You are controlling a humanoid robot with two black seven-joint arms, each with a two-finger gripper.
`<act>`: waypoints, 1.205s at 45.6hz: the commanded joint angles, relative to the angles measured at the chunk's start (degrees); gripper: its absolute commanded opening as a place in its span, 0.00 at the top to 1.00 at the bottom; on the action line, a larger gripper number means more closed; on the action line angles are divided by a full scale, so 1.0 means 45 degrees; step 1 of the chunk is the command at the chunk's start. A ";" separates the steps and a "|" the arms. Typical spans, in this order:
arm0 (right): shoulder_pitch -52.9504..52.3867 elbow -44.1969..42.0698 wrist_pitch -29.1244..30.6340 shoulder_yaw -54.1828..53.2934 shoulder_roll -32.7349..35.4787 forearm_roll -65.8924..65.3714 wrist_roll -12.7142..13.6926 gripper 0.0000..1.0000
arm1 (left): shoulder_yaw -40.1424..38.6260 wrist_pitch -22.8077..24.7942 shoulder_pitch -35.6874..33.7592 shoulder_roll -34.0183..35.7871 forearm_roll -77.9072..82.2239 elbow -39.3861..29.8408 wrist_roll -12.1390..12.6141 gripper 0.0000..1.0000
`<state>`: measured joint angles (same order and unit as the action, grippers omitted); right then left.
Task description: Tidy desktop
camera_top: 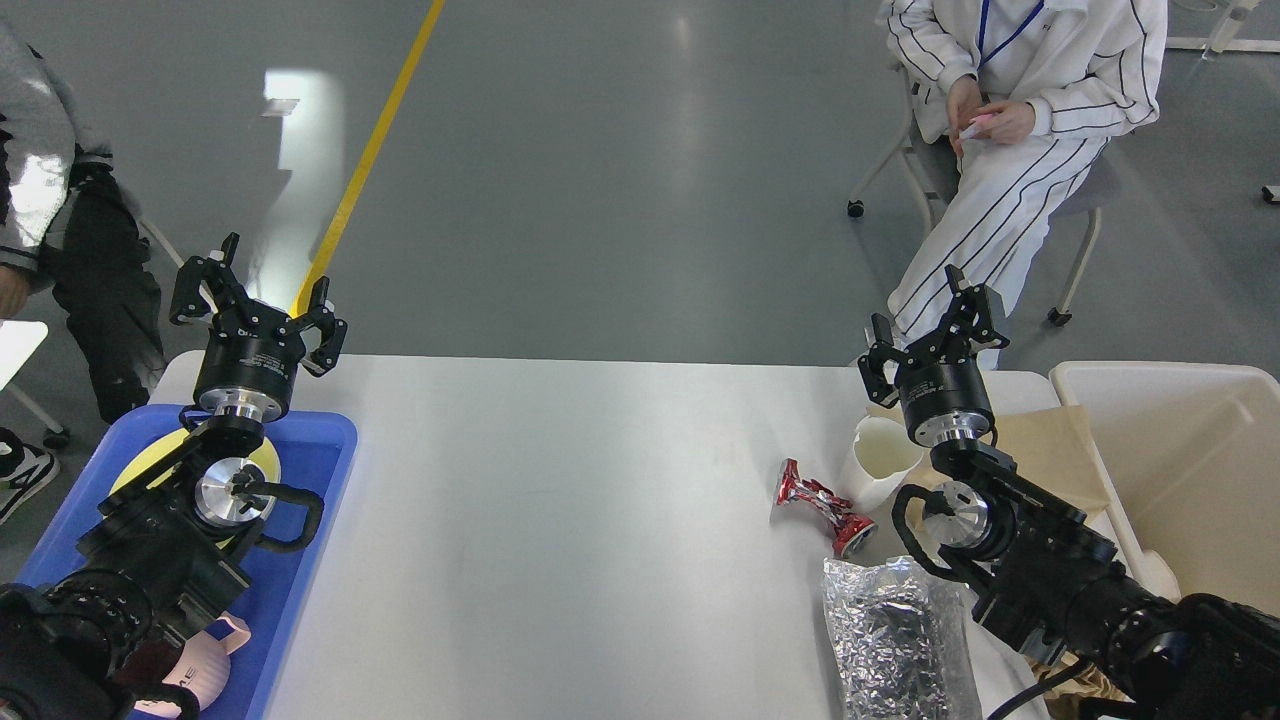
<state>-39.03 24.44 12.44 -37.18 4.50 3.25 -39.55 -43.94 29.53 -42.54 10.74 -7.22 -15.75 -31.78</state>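
The white desktop [560,500] fills the middle of the head view. On its right side lie a crushed red can [822,505], a tipped white paper cup [878,462], a silver foil bag [895,640] and a brown paper sheet [1050,450]. My right gripper [935,328] is open and empty, raised above the cup at the table's far edge. My left gripper [255,305] is open and empty, raised over the far end of the blue tray [310,480].
The blue tray holds a yellow plate [150,462] and a pink mug [195,675], partly hidden by my left arm. A cream-white bin [1190,470] stands at the right. A seated person [1010,130] is beyond the table; another person [50,200] sits far left.
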 commanded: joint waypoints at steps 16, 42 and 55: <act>0.0020 0.0019 0.0009 0.0000 -0.0003 0.0000 0.0000 0.00 | -0.0020 0.0020 0.0059 -0.0024 0.0022 0.0003 -0.0008 0.03; 0.0020 0.0018 0.0009 0.0000 0.0016 0.0000 0.0000 0.00 | -0.0020 0.0020 0.0059 -0.0024 0.0022 0.0003 -0.0008 0.03; -0.0076 -0.0117 -0.0030 0.0059 0.0075 0.0000 0.0000 0.00 | -0.0020 0.0020 0.0059 -0.0024 0.0022 0.0003 -0.0008 0.03</act>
<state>-38.93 24.45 12.45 -37.11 4.56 3.25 -39.55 -44.03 29.62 -42.27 10.63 -7.13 -15.73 -31.82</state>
